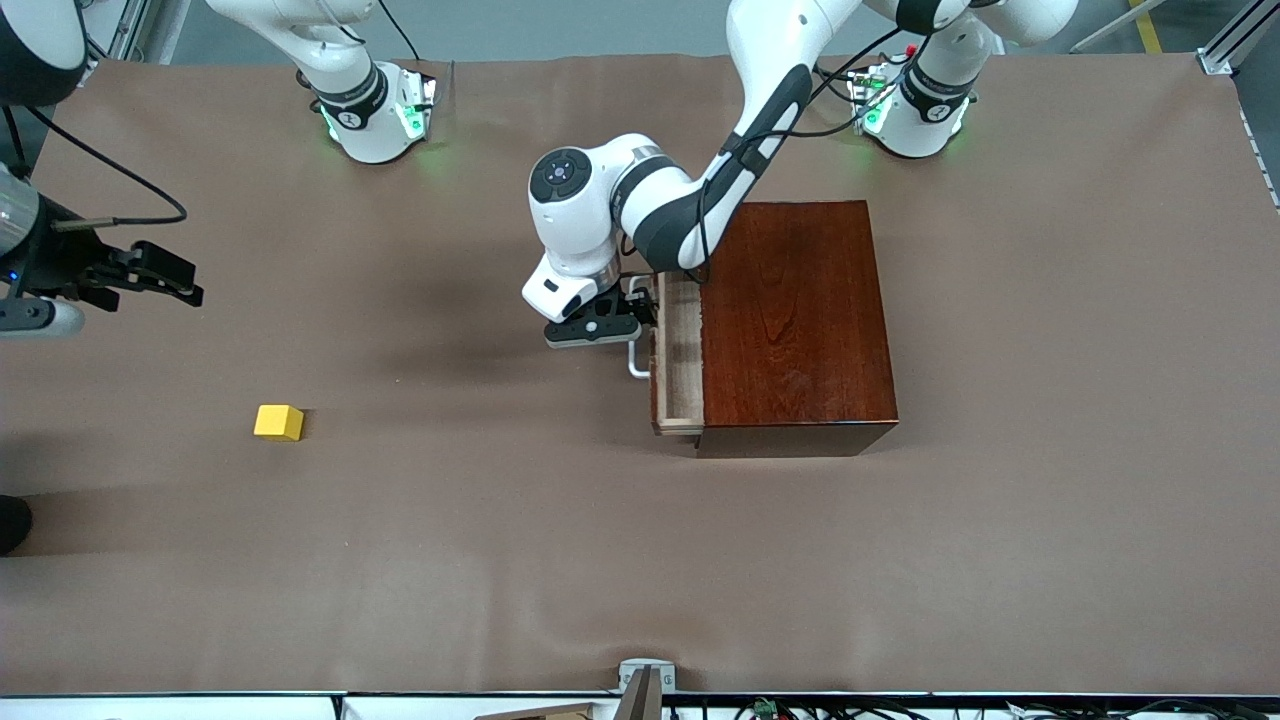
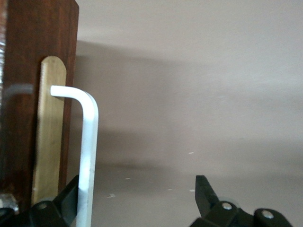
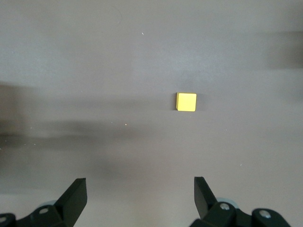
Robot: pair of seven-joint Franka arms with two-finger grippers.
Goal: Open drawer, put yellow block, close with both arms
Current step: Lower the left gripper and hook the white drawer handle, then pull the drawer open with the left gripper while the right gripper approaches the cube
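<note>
Drawer [image 1: 678,350] part-opened, left pincer [image 1: 640,312] wide around handle [image 1: 637,362]; yellow block [image 1: 278,422] unplaced on desk [image 1: 500,560] below wide, empty right pincer [image 1: 160,272]; closing pending.

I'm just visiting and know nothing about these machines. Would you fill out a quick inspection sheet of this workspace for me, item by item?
Surface: brown table cover, slightly wrinkled.
Job's things: drawer pulled partly out of the mahogany box; its white handle shows; yellow block alone on the cover toward the right arm's end.
Clutter: nothing seen.
Grippers: left pincer open at the handle, which runs along one finger; right pincer open, in the air over the cover, block in its wrist view.
Cables: black cables by the left arm's base.
Surroundings: metal framing at the corner.
</note>
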